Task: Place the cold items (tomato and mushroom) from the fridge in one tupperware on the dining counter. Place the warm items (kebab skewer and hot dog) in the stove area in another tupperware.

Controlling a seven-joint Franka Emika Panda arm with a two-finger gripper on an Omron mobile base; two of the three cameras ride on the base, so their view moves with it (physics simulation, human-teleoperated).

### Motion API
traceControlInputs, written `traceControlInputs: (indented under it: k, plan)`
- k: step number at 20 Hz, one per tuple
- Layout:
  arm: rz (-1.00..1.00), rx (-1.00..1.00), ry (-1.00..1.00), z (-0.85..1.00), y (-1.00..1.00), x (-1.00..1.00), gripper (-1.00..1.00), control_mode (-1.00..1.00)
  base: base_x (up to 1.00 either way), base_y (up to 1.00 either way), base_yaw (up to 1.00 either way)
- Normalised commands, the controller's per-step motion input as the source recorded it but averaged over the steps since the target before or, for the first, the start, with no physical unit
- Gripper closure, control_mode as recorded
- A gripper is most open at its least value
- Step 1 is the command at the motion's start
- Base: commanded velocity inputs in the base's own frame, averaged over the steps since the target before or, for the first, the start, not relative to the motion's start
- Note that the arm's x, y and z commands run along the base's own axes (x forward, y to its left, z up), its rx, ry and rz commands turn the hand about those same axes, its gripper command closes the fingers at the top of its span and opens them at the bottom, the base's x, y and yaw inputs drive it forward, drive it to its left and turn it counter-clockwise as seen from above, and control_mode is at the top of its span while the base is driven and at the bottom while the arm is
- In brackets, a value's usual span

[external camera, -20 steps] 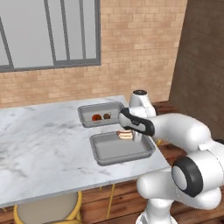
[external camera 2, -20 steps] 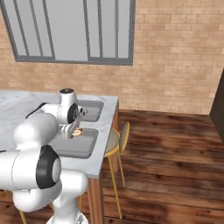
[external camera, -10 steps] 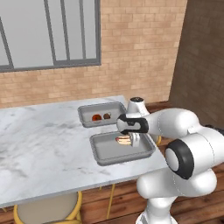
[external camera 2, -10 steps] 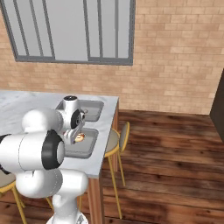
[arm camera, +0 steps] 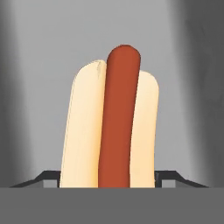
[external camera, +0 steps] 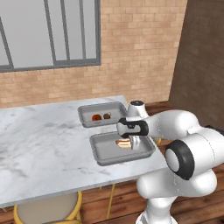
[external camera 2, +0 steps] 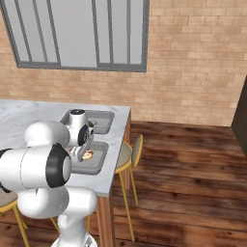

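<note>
The hot dog [external camera: 124, 143], a tan bun with a red sausage, hangs just over the floor of the near tupperware [external camera: 101, 158] on the dining counter [external camera: 43, 148]. My gripper [external camera: 130, 142] is shut on it from above. In the hand view the hot dog [arm camera: 109, 127] stands between my fingertips [arm camera: 48, 177] over the grey tupperware floor [arm camera: 43, 65]. The far tupperware [external camera: 87, 119] holds the tomato [external camera: 96, 117] and the mushroom [external camera: 106, 116]. In the right base view the gripper [external camera 2: 83, 152] holds the hot dog [external camera 2: 87, 155] over the near tupperware [external camera 2: 95, 165]. The kebab skewer and the fridge are out of view.
A yellow-framed stool [external camera: 48, 210] stands under the counter's front edge, and another stool [external camera 2: 129, 153] at its right end. A brick wall with a window runs behind. Bare marble [external camera 2: 29, 108] stretches left of both trays.
The gripper has come down with the hot dog, from above the near tupperware to just over its floor. The arm's elbow has swung forward and to the right.
</note>
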Motion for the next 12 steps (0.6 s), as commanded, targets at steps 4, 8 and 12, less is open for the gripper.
traceControlInputs:
  k: [4,8,12]
  plan:
    - [0.0,0.0,0.0,0.0,0.0,0.0,-1.0,-1.0,0.0,0.0,0.0]
    - [0.0,0.0,0.0,0.0,0.0,0.0,-1.0,-1.0,0.0,0.0,0.0]
    - [-0.01,-0.06,0.03,0.1,0.07,0.0,-1.0,-1.0,0.0,0.0,0.0]
